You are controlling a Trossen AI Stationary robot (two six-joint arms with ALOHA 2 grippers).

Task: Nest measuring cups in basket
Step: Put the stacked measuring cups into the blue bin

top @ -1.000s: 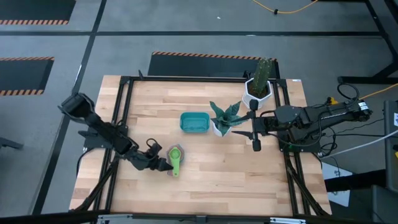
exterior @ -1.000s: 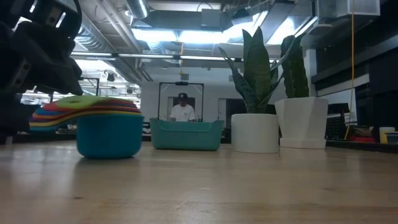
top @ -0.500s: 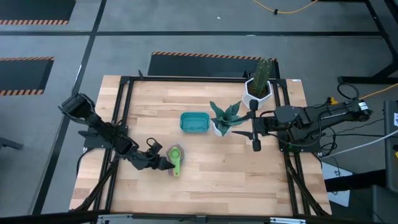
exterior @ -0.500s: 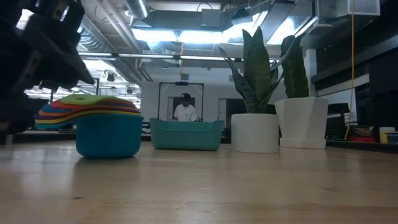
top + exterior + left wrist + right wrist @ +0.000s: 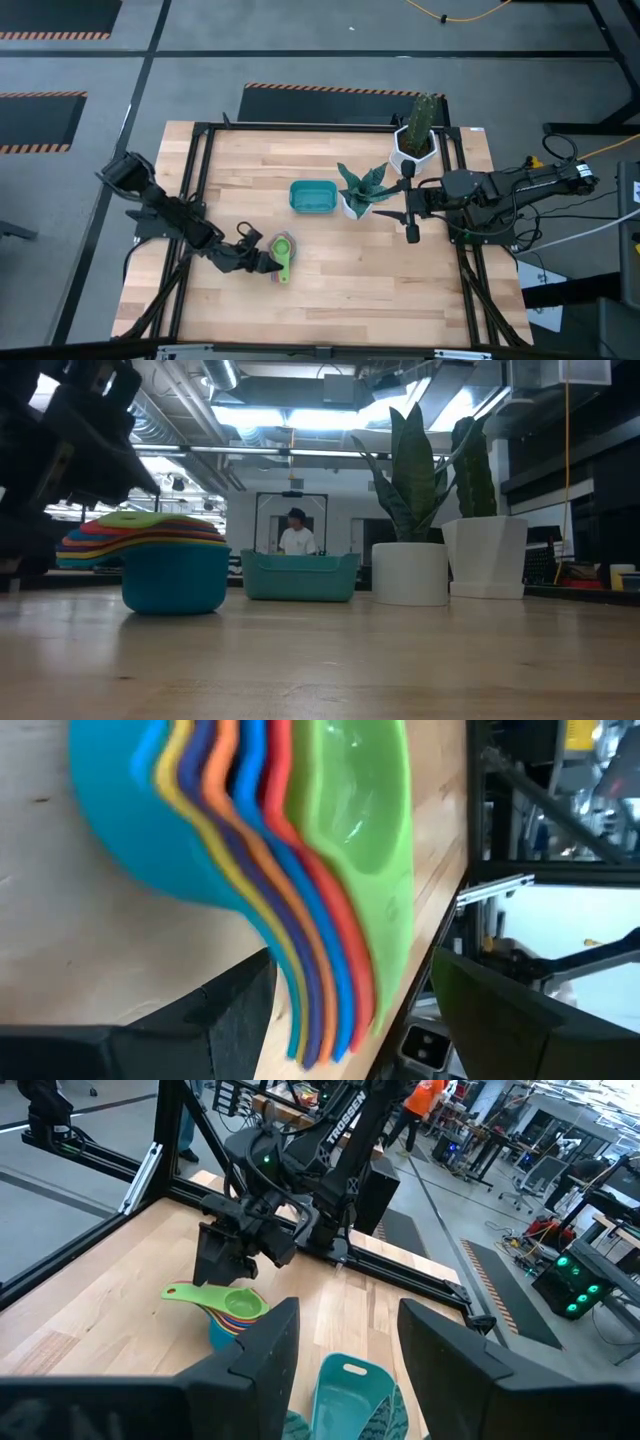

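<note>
Since a second ago the left claw [image 5: 262, 263] has edged slightly beside the measuring cups [image 5: 283, 256], its fingers spread around their handles. The cups sit nested on the tabletop [image 5: 330, 275], well apart from the basket [image 5: 312, 197], which holds no cups. The right claw [image 5: 409, 213] hangs open near the plants.

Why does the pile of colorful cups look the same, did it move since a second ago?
No. In the high view the measuring cups sit just as far from the teal basket as before, with the left end effector at their handles.
</note>
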